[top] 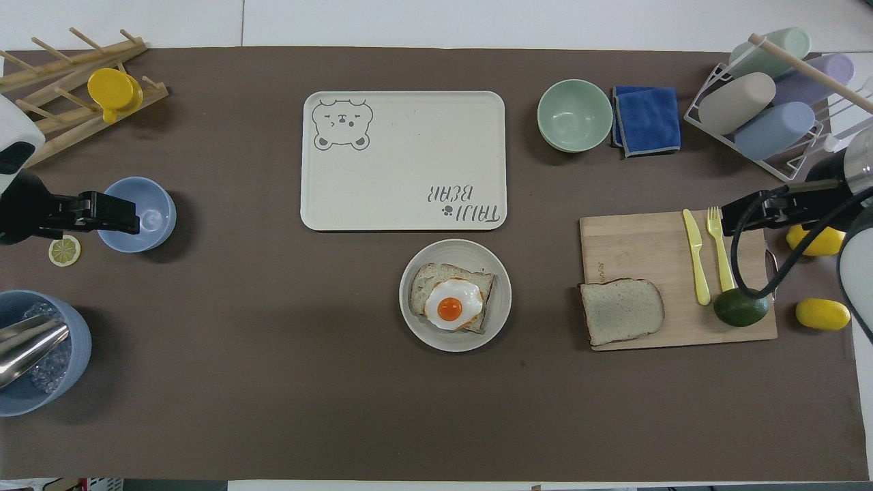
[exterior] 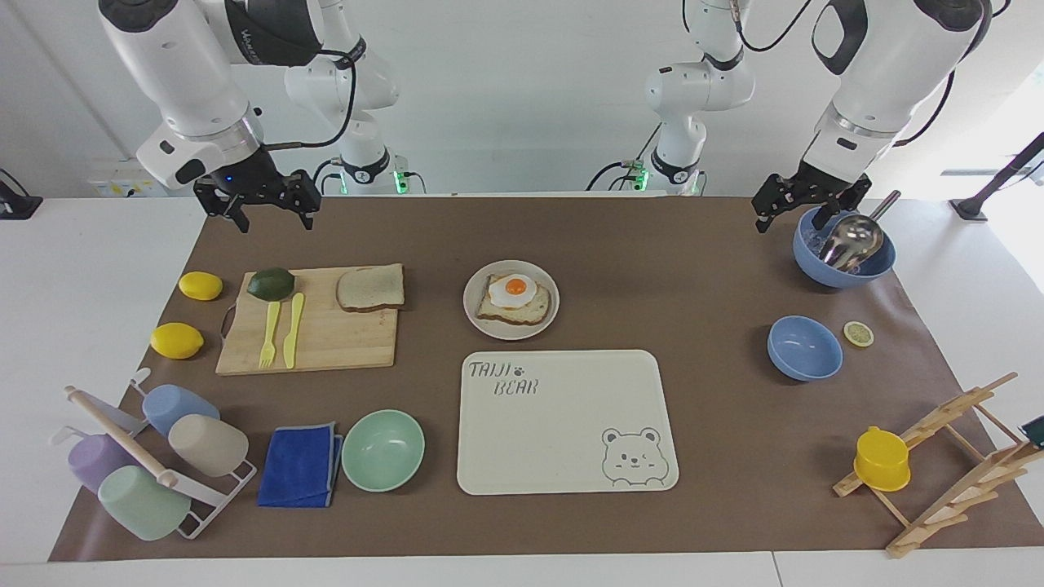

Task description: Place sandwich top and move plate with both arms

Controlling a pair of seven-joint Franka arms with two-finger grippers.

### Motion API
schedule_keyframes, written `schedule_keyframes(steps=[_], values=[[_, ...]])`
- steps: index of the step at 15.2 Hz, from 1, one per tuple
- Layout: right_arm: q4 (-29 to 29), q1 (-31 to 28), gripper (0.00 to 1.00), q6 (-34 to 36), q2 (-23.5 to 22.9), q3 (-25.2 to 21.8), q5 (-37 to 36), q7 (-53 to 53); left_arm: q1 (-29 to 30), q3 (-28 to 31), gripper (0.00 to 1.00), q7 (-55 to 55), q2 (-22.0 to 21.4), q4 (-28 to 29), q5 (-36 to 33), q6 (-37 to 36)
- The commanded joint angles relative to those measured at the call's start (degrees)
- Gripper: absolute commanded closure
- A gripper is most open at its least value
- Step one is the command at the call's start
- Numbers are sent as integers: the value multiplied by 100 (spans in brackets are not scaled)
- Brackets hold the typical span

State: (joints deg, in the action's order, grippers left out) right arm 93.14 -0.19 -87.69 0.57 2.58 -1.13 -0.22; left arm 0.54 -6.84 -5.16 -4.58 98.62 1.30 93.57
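Note:
The sandwich top (exterior: 371, 287) (top: 622, 310), a plain slice of bread, lies flat on a wooden cutting board (exterior: 326, 342) (top: 634, 239) toward the right arm's end of the table. At the table's middle stands the plate (exterior: 481, 319) (top: 423, 334), and on it lies a toast slice with a fried egg (exterior: 515, 287) (top: 450, 308). My right gripper (exterior: 276, 220) (top: 733, 221) hangs open and empty in the air by the cutting board's edge. Open and empty too, my left gripper (exterior: 798, 220) (top: 129, 217) is raised over a small empty blue bowl.
A cream bear-print tray (exterior: 563, 440) (top: 409, 150) lies just farther out than the plate, beside a mint-green bowl (exterior: 382, 450) (top: 575, 114) and a blue cloth (exterior: 299, 466). Fork, knife and an avocado (exterior: 271, 283) share the board; two lemons lie beside it. Cup racks stand at both ends.

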Motion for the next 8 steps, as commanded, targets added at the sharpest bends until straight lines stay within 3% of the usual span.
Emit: schedule_keyframes(steps=[1, 8], values=[[2, -43, 0, -3, 4, 14, 17, -145, 52, -28, 0, -29, -148, 113, -121, -49], [99, 1, 0, 6, 110, -12, 96, 101, 52, -28, 0, -29, -148, 113, -121, -49]])
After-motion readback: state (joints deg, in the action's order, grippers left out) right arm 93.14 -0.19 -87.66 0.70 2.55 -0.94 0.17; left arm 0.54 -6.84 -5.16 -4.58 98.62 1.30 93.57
